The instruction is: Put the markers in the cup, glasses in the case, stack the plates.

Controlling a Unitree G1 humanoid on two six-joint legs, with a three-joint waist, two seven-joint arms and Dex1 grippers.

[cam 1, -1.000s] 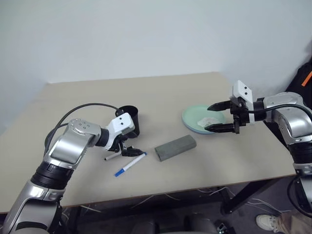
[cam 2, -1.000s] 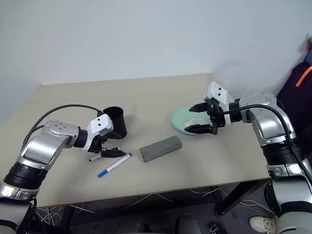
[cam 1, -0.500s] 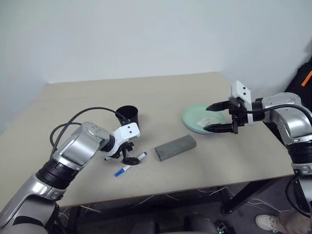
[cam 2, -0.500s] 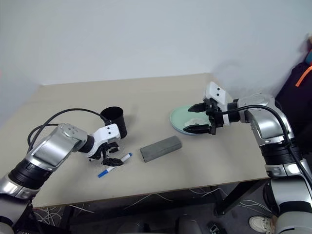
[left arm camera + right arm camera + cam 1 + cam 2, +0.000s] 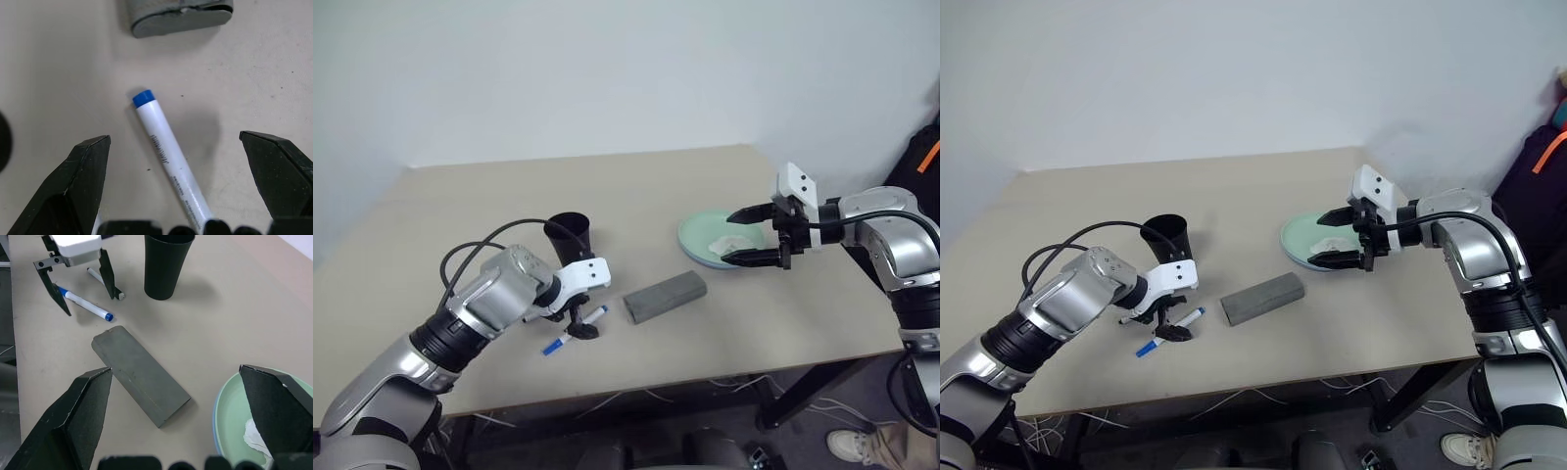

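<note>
Left hand (image 5: 579, 323) spread, angled steeply down, straddling blue-capped marker (image 5: 166, 152); right hand (image 5: 756, 235) spread above mint plate (image 5: 697, 240).

My arms are silver with black joints; looped black cables run to white wrist housings and black fingers (image 5: 579, 328).

The left pincer (image 5: 578, 321) hides part of the black-capped marker (image 5: 103, 280).
</note>
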